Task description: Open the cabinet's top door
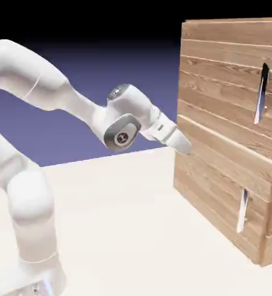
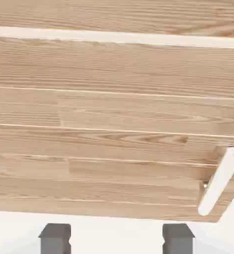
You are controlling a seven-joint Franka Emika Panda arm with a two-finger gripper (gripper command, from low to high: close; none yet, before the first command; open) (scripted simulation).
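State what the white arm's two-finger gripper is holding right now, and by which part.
Nothing is held. In the hand view the small grey two-finger gripper is open with nothing between its tips, facing the light-brown plank cabinet; the slim silver handle sits off to one side.

Your white Franka Panda arm (image 1: 28,173) rises from its base at seven o'clock in the exterior view, bends back over a shoulder at ten o'clock, then stretches its forearm down toward three o'clock. The grey-capped wrist joint (image 1: 122,134) sits near the middle of that view, and past it the hand slants down toward four o'clock. Your two-finger gripper (image 1: 183,145) sits at the end of the hand; there its fingers cannot be made out singly. In the hand view, you see two small grey fingertips (image 2: 54,237) at six o'clock, spread well apart, nothing between them.
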